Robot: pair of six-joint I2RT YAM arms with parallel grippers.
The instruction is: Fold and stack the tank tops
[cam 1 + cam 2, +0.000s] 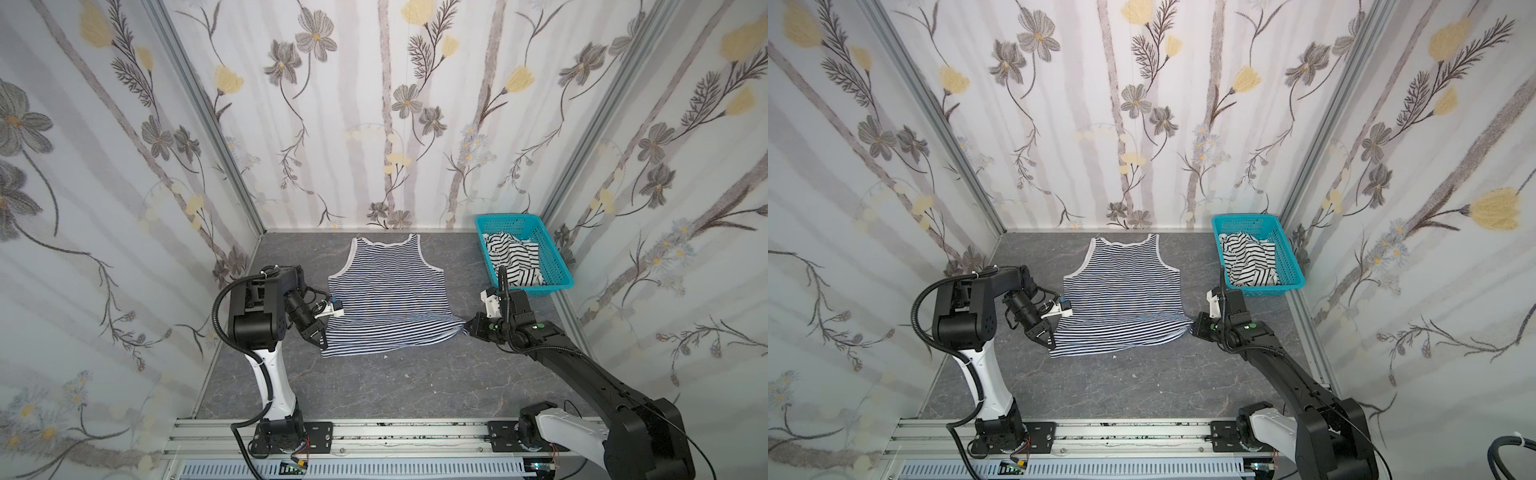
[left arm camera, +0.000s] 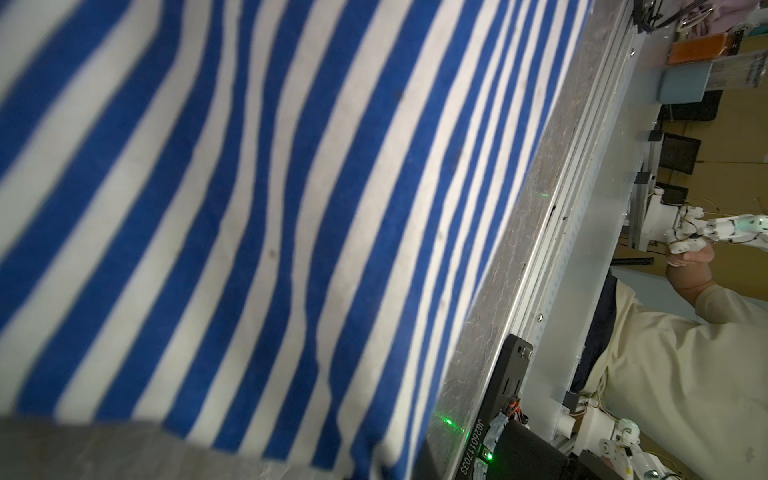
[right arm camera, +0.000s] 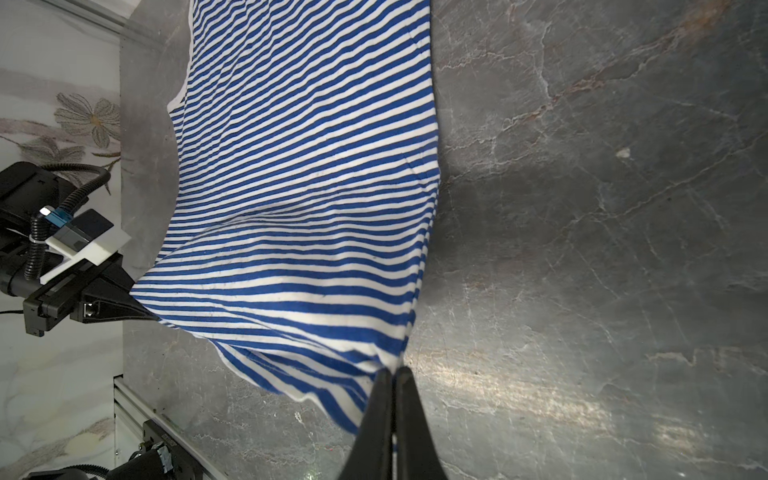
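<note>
**Both hem corners pinched, fold ready to carry over**

Each arm has a bottom corner of the navy-striped tank top [image 1: 386, 286]. The right gripper [image 3: 395, 370] is clamped tight on the corner nearer the teal basket [image 1: 559, 270]. The left gripper [image 1: 322, 340] looks pinched on the corner farther from the basket, its jaws together. Between them the hem is raised off the table [image 1: 374, 390] and sags a little in the middle.

To my eye the fold goes well if both corners travel together at one height, with the cloth lightly taut, and land square on the straps. An uneven pace would probably skew the stripes.

The top is soft, with thin navy-and-white stripes and white trim. Its strap end lies flat, near the basket but not touching it. The black-and-white tank top [image 1: 515, 259] lies crumpled inside the basket.
</note>
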